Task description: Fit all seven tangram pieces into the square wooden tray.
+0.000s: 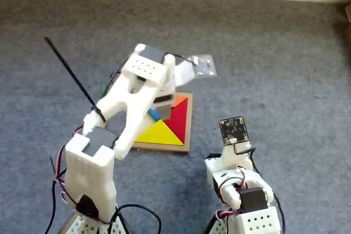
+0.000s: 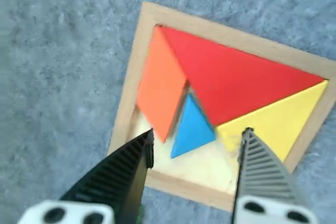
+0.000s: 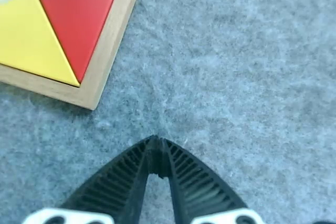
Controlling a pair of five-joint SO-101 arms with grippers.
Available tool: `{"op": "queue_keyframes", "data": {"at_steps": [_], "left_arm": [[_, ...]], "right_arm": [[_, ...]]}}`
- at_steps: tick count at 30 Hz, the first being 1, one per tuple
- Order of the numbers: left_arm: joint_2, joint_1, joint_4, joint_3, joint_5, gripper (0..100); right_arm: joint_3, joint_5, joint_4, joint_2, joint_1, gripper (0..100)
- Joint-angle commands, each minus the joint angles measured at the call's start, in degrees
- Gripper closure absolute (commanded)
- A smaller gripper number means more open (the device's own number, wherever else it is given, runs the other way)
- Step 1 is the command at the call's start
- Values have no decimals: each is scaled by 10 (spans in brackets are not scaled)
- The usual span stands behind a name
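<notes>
1. Closest to the lens in the high view are the two arm bases. The left arm [image 1: 129,100] stretches out over the wooden tray [image 1: 164,147] and hides a good chunk of it.
2. From up there you only catch the red triangle [image 1: 180,116], the yellow triangle [image 1: 159,134], a sliver of the blue triangle [image 1: 153,114] and a bit of the orange piece [image 1: 181,100].
3. A thin black stick [image 1: 71,72] pokes out across the grey carpet [image 1: 285,69] beside the left arm.
4. The left wrist view fills in what the arm blocks. All four pieces lie flat in the tray, orange touching red, blue tucked under both, and there's a pale bare floor [image 2: 210,163] along one edge.
5. The left gripper [image 2: 198,132] hangs over that bare strip, jaws spread wide, gripping nothing.
6. The right arm [image 1: 238,179] sits on the carpet to the right of the tray. The right gripper [image 3: 157,140] is pinched fully closed on nothing, near the tray corner [image 3: 89,100].
</notes>
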Motion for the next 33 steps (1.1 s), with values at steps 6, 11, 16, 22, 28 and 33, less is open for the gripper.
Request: {"op": "queue_keyframes", "data": {"at_steps": [6, 11, 16, 22, 28, 33], "left_arm": [[-4, -75, 7, -39, 34, 761], [6, -73, -37, -13, 70, 761], [44, -65, -69, -3, 90, 761], [93, -64, -70, -29, 90, 761], [126, -57, -69, -65, 120, 761], [129, -43, -66, -90, 147, 761]], "right_arm": [[85, -7, 4, -9, -1, 992], [85, -6, 4, -9, -1, 992], [85, -7, 4, -9, -1, 992], [85, -7, 4, -9, -1, 992], [85, -7, 4, -9, -1, 992], [85, -7, 4, -9, -1, 992]]}}
